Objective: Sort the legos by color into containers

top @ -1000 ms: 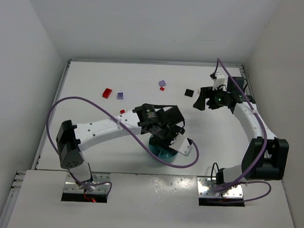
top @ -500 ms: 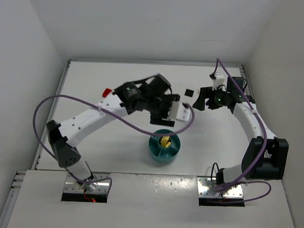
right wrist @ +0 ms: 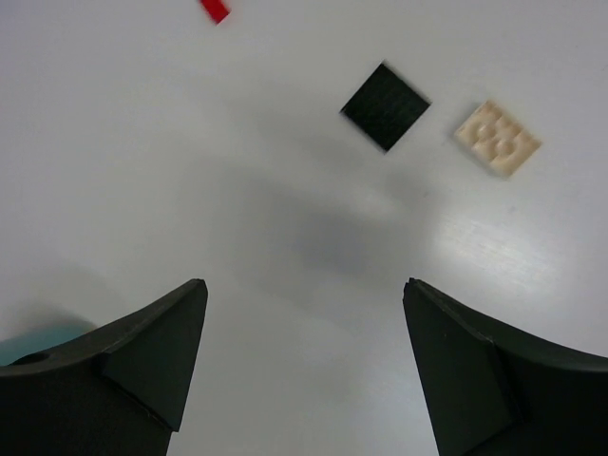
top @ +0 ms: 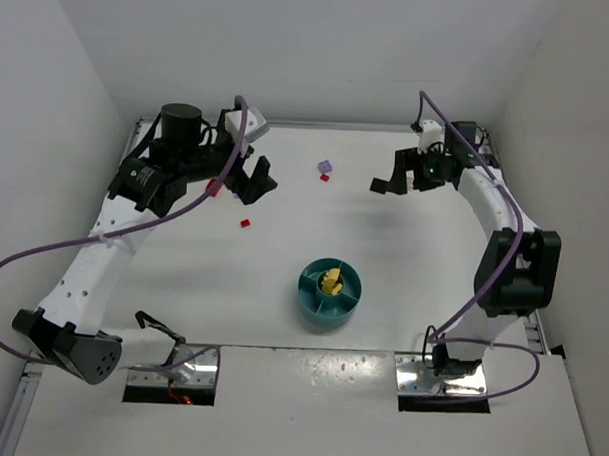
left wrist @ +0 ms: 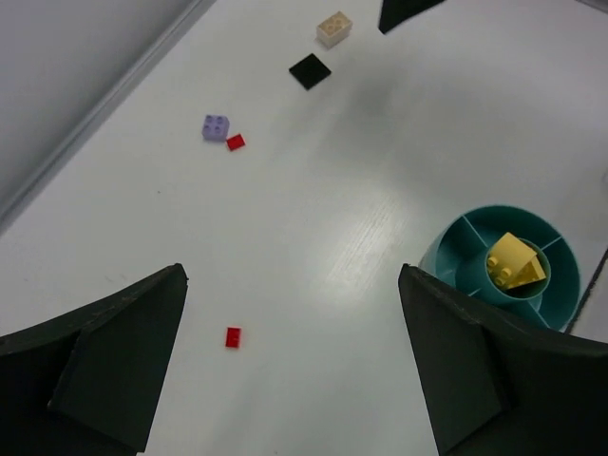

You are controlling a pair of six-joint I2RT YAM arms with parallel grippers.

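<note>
The round teal dish (top: 306,296) stands near the table's front centre with a yellow brick (top: 331,282) in its centre well. In the left wrist view the dish (left wrist: 439,255) and yellow brick (left wrist: 516,263) sit at the right. My left gripper (top: 253,184) is open and empty, high at the far left above a tiny red brick (left wrist: 233,336). Ahead of it lie a lilac brick (left wrist: 216,126), another tiny red brick (left wrist: 236,142), a black plate (left wrist: 310,71) and a tan brick (left wrist: 333,28). My right gripper (top: 386,183) is open and empty, near the black plate (right wrist: 385,105) and tan brick (right wrist: 498,138).
A larger red brick (top: 214,188) lies partly hidden under my left gripper. A tiny red brick (top: 246,223) lies left of centre. The lilac brick (top: 325,168) lies at the far centre. White walls close the table at the left, back and right.
My left arm has swung up from over the dish to the far left, uncovering the dish with the yellow brick in its centre. My right gripper has shifted slightly left and back.
</note>
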